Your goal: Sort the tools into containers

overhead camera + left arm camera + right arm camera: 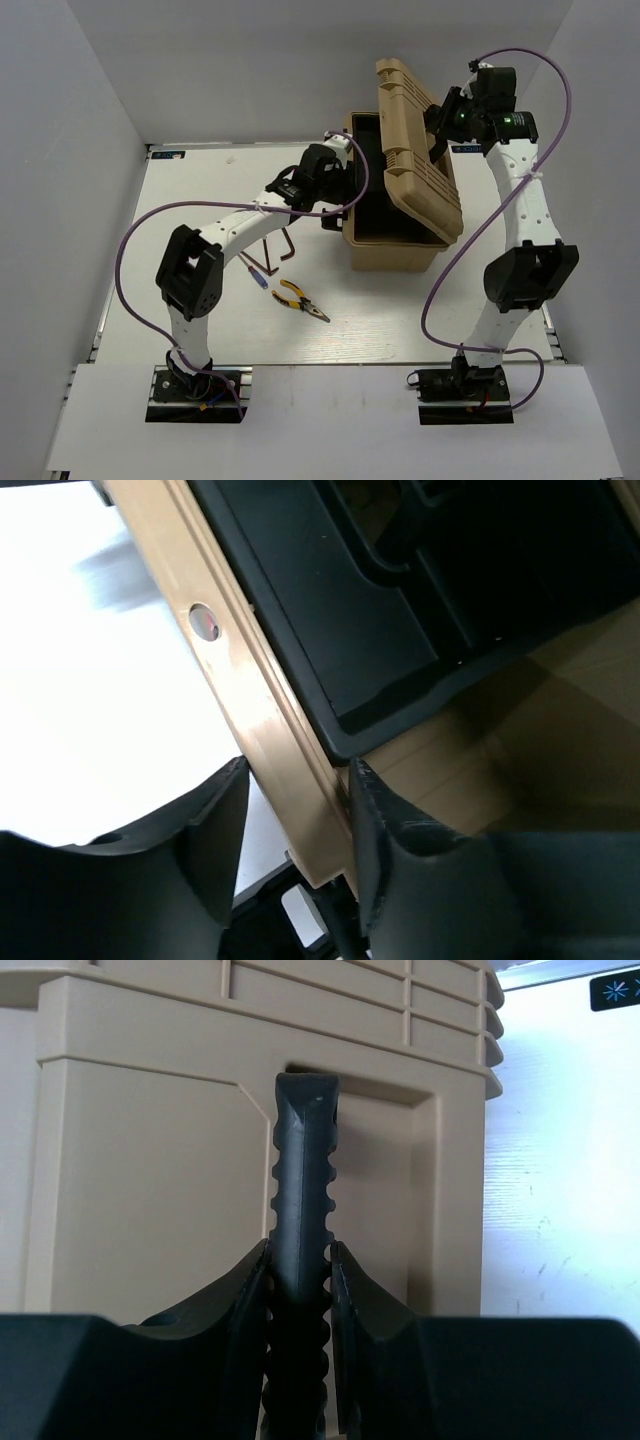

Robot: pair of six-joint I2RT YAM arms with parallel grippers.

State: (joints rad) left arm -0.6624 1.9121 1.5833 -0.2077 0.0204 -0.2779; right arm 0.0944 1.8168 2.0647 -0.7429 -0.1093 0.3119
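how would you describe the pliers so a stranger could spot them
Find the open tan toolbox mid-table, then look to its near left. The pliers lie flat there, the only tool with yellow-and-black handles; the neighbouring screwdriver is slim and blue-tipped.

Tan plastic toolbox (395,255) sits mid-bench (400,320), nearer far edge. Its ribbed lid (415,150) is up, hinged on the right side and leaning over the open box. Black ribbed handle (300,1210) on lid's outer face; black inner tray (330,610) inside. Pliers (298,299), yellow/black grips, lie flat L of ctr toward near edge, nose pointing near-right. Blue-tipped slim screwdriver (256,272) just L of them. Two thin dark L-shaped hex keys (288,245) lie beyond pliers, part hidden.
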